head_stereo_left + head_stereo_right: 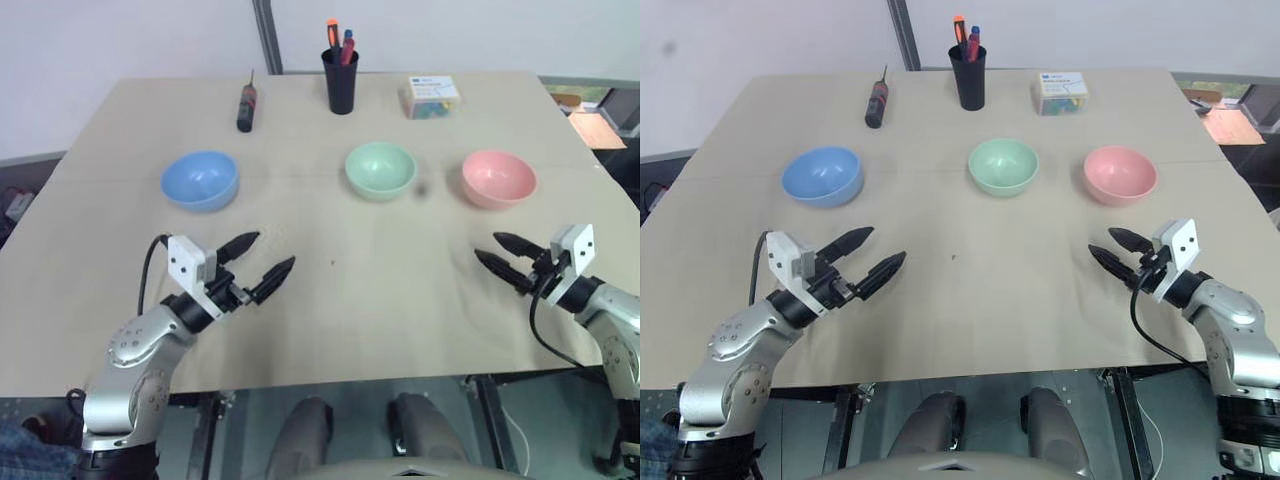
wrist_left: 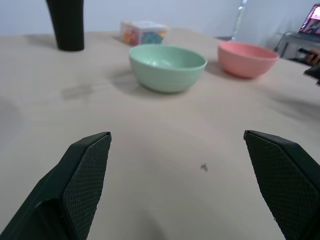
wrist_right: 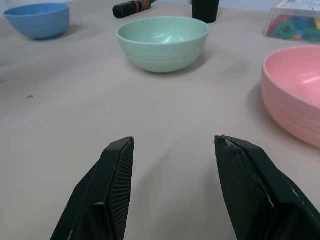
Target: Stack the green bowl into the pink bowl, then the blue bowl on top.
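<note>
On the beige table [image 1: 330, 300], the green bowl [image 1: 380, 169] sits upright at the middle of a row, with the blue bowl [image 1: 200, 179] well apart on its left and the pink bowl [image 1: 498, 178] near on its right, none of them touching or stacked. Behind the green bowl stand a black pen cup [image 1: 340, 78], a screwdriver [image 1: 245, 105] and a small clear box [image 1: 432, 96]. Nearer than the green bowl, the left gripper [image 1: 262, 262] hovers with its fingers spread wide and empty, and the right gripper [image 1: 497, 252] hangs just in front of the pink bowl, fingers parted and grasping nothing.
</note>
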Tool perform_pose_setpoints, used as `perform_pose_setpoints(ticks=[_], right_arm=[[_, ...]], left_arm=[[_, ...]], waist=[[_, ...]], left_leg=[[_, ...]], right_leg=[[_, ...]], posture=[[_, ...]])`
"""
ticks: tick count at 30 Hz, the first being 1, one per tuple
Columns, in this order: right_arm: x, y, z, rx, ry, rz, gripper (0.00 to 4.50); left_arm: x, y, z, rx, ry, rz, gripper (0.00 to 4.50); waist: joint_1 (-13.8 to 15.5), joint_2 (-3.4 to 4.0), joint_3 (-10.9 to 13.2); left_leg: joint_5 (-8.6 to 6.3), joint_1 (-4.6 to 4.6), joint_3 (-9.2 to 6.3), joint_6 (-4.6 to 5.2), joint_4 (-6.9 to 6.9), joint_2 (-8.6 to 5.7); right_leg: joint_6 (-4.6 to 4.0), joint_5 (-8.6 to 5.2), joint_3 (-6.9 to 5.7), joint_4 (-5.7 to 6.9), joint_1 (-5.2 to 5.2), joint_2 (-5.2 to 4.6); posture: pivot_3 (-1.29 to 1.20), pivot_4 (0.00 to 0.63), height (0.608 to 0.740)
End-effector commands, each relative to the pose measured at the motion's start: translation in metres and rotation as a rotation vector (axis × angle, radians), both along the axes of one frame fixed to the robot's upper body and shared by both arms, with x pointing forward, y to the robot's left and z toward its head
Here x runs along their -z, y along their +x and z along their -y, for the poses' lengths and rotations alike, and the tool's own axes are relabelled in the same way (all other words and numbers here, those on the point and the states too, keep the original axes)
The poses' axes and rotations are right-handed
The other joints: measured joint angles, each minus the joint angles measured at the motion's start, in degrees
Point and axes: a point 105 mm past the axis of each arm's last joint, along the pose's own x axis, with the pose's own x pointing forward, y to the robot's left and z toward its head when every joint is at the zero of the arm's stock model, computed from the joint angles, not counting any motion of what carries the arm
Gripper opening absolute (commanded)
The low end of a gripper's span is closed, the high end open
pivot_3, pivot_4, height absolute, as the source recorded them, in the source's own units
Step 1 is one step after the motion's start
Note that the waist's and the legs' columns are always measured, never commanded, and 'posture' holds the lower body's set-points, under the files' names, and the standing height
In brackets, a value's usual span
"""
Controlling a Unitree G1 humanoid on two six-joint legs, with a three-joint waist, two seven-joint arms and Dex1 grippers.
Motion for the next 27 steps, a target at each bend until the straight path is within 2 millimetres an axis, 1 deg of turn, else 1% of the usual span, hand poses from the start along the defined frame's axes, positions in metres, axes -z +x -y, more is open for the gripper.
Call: perform_pose_setpoints(ticks=[1,3,6,8,9,10,12,16,19,23,27], right_arm=[[-0.025,0.010,-0.002,0.008,-0.062,0.090,2.70],[-0.031,0.022,-0.001,0.034,-0.100,0.056,2.70],[-0.036,0.034,0.001,0.053,-0.169,0.045,2.70],[-0.044,0.049,0.006,0.091,-0.257,0.071,2.70],[-0.046,0.054,0.008,0.105,-0.281,0.079,2.70],[-0.051,0.065,0.014,0.143,-0.300,0.083,2.70],[-0.059,0.081,0.019,0.173,-0.314,0.081,2.70],[-0.057,0.104,0.023,0.202,-0.386,0.047,2.70],[-0.055,0.115,0.014,0.159,-0.422,0.024,2.70],[-0.063,0.123,0.002,0.102,-0.391,0.015,2.70],[-0.071,0.130,0.005,0.124,-0.397,0.035,2.70]], left_arm=[[-0.014,-0.002,0.008,0.057,-0.008,0.048,4.50],[-0.020,-0.004,0.015,0.106,-0.031,0.062,4.50],[-0.028,-0.006,0.022,0.152,-0.054,0.084,4.50],[-0.035,-0.007,0.028,0.193,-0.071,0.103,4.50],[-0.037,-0.007,0.030,0.204,-0.074,0.108,4.50],[-0.040,-0.007,0.034,0.226,-0.083,0.115,4.50],[-0.044,-0.008,0.041,0.259,-0.089,0.125,4.50],[-0.051,-0.015,0.050,0.317,-0.121,0.124,4.50],[-0.052,-0.017,0.054,0.344,-0.137,0.106,4.50],[-0.052,-0.015,0.053,0.329,-0.124,0.114,4.50],[-0.052,-0.015,0.050,0.307,-0.128,0.117,4.50]], waist=[[-0.1,0.03,0.0],[-0.2,0.06,0.0],[-0.1,0.06,0.0],[0.0,0.06,0.0],[0.0,0.06,0.0],[0.0,0.06,0.1],[-0.1,0.07,0.1],[-0.2,0.07,0.1],[-0.2,0.07,0.1],[-0.3,0.08,0.1],[-0.1,0.08,0.1]], left_leg=[[0.00,0.00,0.00,0.00,0.00,0.00],[0.00,0.01,0.04,0.00,0.00,0.00],[0.00,0.02,0.05,0.00,0.01,-0.01],[0.00,-0.01,0.01,0.00,0.00,0.00],[0.00,-0.06,0.02,0.00,-0.01,0.00],[0.00,-0.06,0.03,0.00,0.00,-0.01],[0.00,-0.08,0.06,-0.01,0.00,-0.04],[0.00,-0.10,0.14,-0.01,-0.03,-0.01],[0.01,-0.13,0.25,-0.01,-0.10,0.03],[0.00,-0.13,0.41,-0.01,-0.10,0.04],[0.00,-0.15,0.38,-0.01,-0.09,0.03]], right_leg=[[0.00,0.00,0.00,0.00,0.00,0.00],[0.00,0.00,0.03,0.01,-0.01,0.01],[0.00,0.00,0.04,0.02,-0.01,0.03],[0.00,0.00,-0.05,-0.02,0.00,0.02],[0.00,0.00,-0.06,-0.03,-0.04,0.02],[0.00,0.00,-0.06,-0.03,-0.05,0.01],[0.00,0.00,-0.02,-0.04,-0.07,0.02],[0.00,0.00,0.01,-0.11,-0.09,0.00],[-0.01,0.00,-0.01,-0.16,-0.14,-0.03],[-0.01,0.00,0.07,-0.15,-0.16,-0.02],[-0.01,0.00,0.05,-0.16,-0.17,-0.04]], posture=[[0.00,0.150,0.712],[0.00,0.150,0.712],[0.00,0.150,0.712],[0.00,0.150,0.712],[0.00,0.150,0.712],[0.00,0.150,0.712],[0.00,0.150,0.712],[0.00,0.150,0.712],[0.00,0.150,0.712],[0.00,0.150,0.712],[0.00,0.150,0.712]])
